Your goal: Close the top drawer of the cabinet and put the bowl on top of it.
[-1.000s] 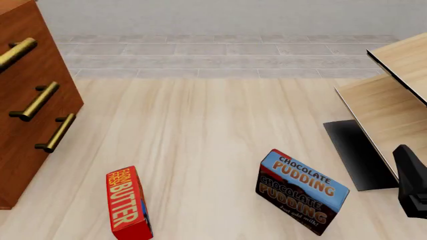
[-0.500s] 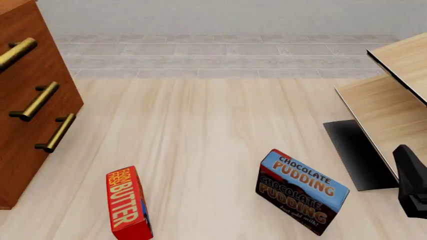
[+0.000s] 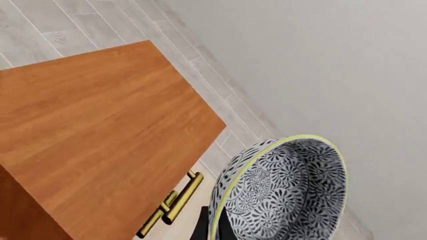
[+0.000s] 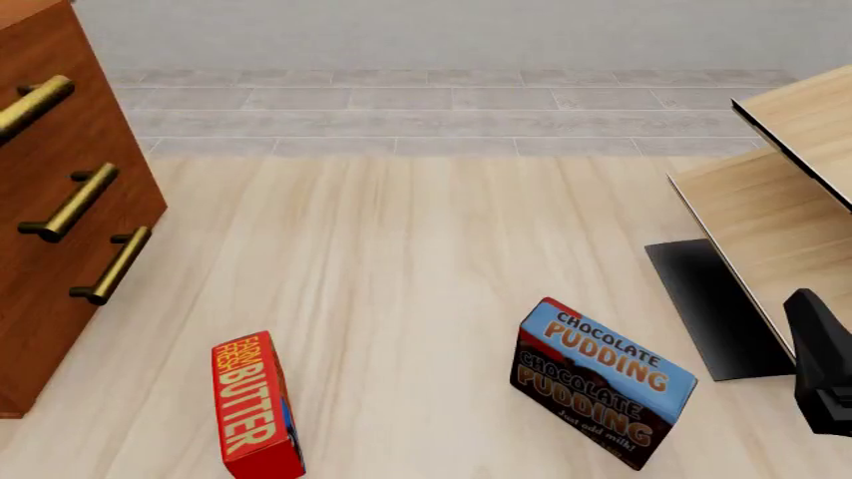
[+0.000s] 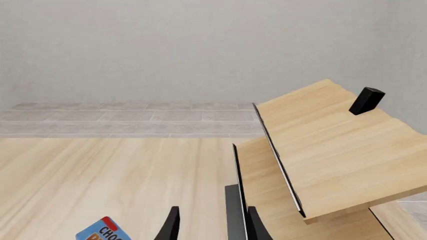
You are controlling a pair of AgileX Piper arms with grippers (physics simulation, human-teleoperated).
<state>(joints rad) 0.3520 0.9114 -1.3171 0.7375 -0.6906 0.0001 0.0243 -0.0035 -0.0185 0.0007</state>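
The blue-grey floral bowl (image 3: 280, 190) hangs tilted on its side in the air, and my left gripper (image 3: 212, 229) is shut on its yellowish rim. It hovers over the reddish-brown cabinet's flat top (image 3: 87, 125), above the front edge. Two brass handles show below that edge. In the front view the cabinet (image 4: 60, 269) stands at the left. The top drawer (image 4: 30, 108) looks flush with the two lower fronts. Neither the bowl nor my left gripper shows in the front view. My right gripper (image 5: 213, 227) is open and holds nothing, low at the right beside the shelf unit.
A red butter box (image 4: 253, 404) and a chocolate pudding box (image 4: 602, 384) lie on the table near the front. The pale wooden shelf unit (image 4: 785, 200) with its black base (image 4: 712, 299) fills the right side. A small black block (image 5: 367, 100) sits on its upper board.
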